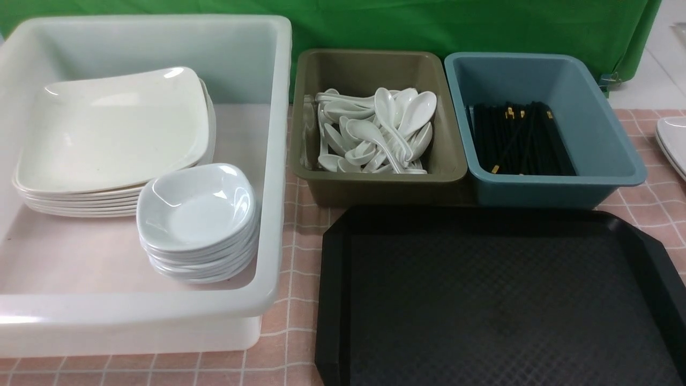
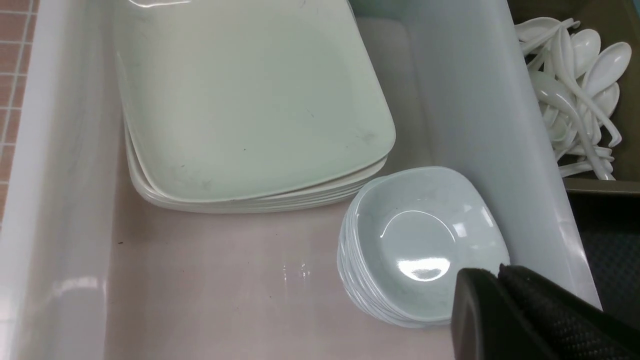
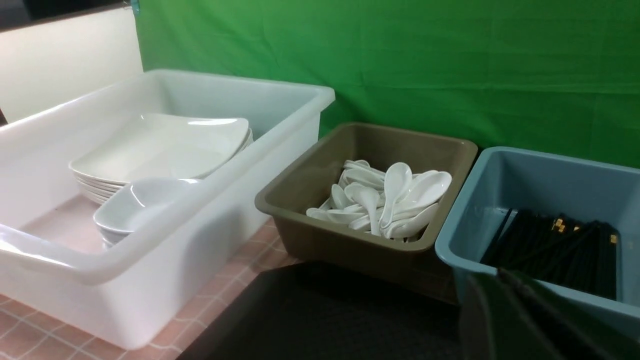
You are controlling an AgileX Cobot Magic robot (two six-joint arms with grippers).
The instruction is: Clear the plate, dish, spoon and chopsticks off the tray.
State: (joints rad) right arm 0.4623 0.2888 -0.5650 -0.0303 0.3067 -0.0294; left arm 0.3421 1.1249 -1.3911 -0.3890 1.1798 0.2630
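Note:
The black tray (image 1: 482,300) lies at the front right with nothing on its textured floor. A stack of large white plates (image 1: 112,128) sits in the white bin, with a stack of small bluish dishes (image 1: 195,206) beside it. White spoons (image 1: 375,134) fill the olive tub. Black chopsticks (image 1: 517,139) lie in the blue tub. Neither arm shows in the front view. My left gripper (image 2: 497,272) is shut and empty, held high, short of the dishes (image 2: 420,240). My right gripper (image 3: 500,272) is shut and empty, held high, well short of the blue tub.
The big white bin (image 1: 278,161) stands on the left. The olive tub (image 1: 370,178) and the blue tub (image 1: 557,179) stand side by side behind the tray. Another white plate (image 1: 675,139) pokes in at the far right edge. A green cloth hangs behind.

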